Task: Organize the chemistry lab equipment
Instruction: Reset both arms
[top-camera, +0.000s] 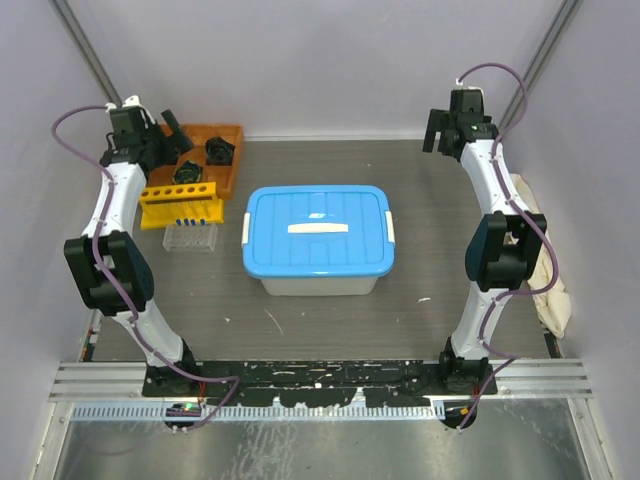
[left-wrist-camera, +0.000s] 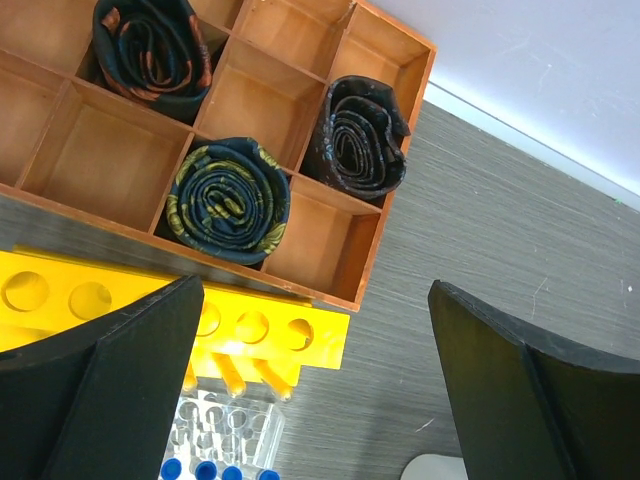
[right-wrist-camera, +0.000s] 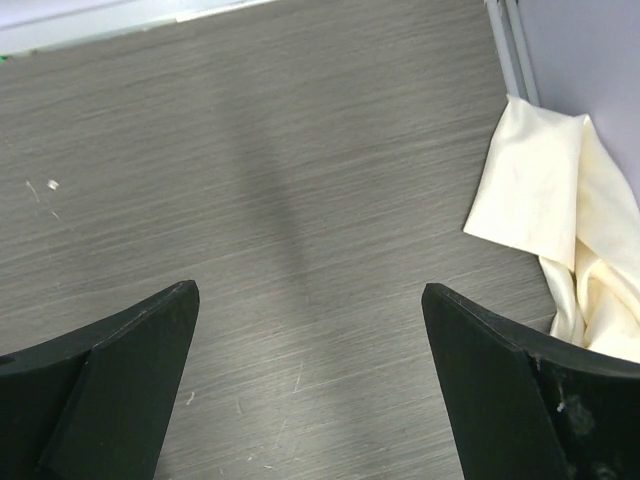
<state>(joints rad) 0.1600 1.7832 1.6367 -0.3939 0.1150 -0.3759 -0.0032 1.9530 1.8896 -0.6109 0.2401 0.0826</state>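
From above, the left arm (top-camera: 115, 200) reaches to the far-left corner, putting the left jaws over the orange tray, behind the yellow tube rack (top-camera: 180, 205) and the clear tubes (top-camera: 190, 237) just in front of it. This looks like a lineup for a first pick. The right arm (top-camera: 495, 190) is moving at the far right, well away from the blue-lidded bin (top-camera: 318, 230) at the middle of the worktop (top-camera: 330, 320).

The left wrist camera shows the left jaws wide apart and empty. In view are the rack (left-wrist-camera: 60, 290), blue caps (left-wrist-camera: 205, 470) and the orange tray (left-wrist-camera: 375, 250), which holds dark rolled items.

The right wrist camera shows the right jaws also apart and empty over bare worktop, with the cream cloth (right-wrist-camera: 560, 200) beside them. No flask, forceps or spoon shows in any view.
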